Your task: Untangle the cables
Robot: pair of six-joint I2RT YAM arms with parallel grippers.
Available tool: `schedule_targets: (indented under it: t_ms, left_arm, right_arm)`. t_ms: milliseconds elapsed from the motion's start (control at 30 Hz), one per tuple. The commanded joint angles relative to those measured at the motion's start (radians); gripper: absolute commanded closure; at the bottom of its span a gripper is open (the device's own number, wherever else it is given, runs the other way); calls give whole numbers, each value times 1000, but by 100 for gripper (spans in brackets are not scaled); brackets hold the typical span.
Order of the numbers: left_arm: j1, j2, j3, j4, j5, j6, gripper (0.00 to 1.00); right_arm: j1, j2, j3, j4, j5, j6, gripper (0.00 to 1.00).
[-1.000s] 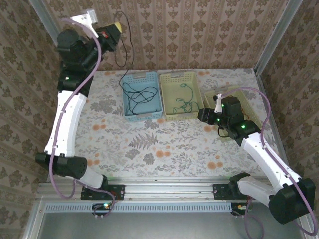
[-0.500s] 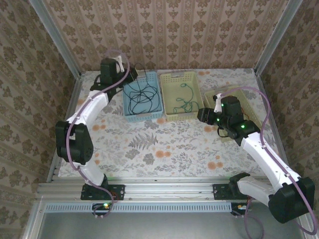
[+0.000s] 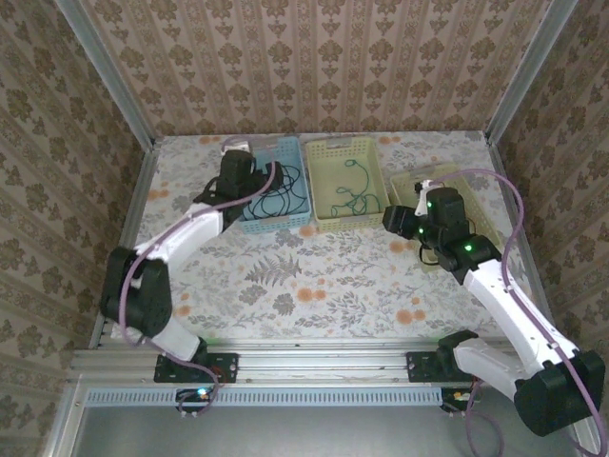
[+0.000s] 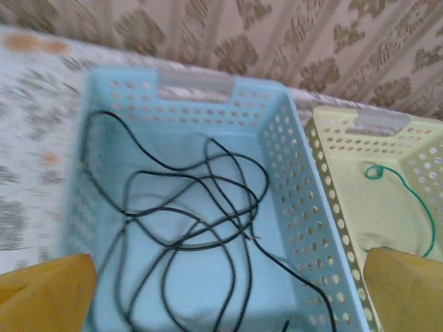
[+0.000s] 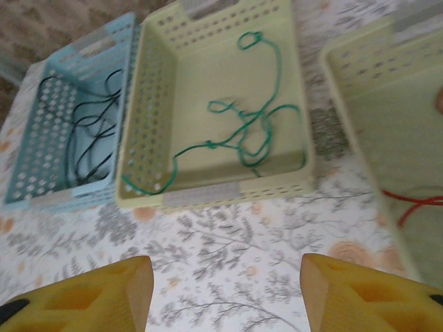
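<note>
We judge the untangling close to finished, since each wire lies apart in its own container. The thin black cable [image 4: 190,245] sits in loose loops inside the light blue perforated plastic basket [image 4: 187,83]. The thin green cable [image 5: 259,138] rests in the pale yellow perforated basket [image 5: 208,197], with a few small loops in it that may need opening. A red cable [image 5: 415,202] shows partly in the third pale basket [image 5: 360,62], so we cannot tell how it lies.

The left arm [image 3: 181,238] reaches forward from a bent elbow. Its left end effector [image 4: 221,294] hangs over the blue basket, fingers wide apart and empty. The right arm [image 3: 495,286] slants inward, and the right end effector [image 5: 228,294] hovers over the floral surface [image 5: 228,235] near the yellow basket, fingers apart and holding nothing.
</note>
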Motion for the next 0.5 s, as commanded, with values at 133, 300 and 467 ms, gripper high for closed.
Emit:
schedule_targets:
  t_ms: [133, 300, 467]
  left_arm:
    - [-34, -294, -268, 19, -565, 121, 0]
    - [1, -410, -424, -79, -780, 107, 0]
    - [13, -421, -561, 77, -951, 277, 0]
  right_arm:
    - [-15, -84, -171, 178, 506, -62, 33]
    - [-16, -26, -378, 590, 731, -261, 0]
    - [-24, 200, -393, 766, 818, -351, 0]
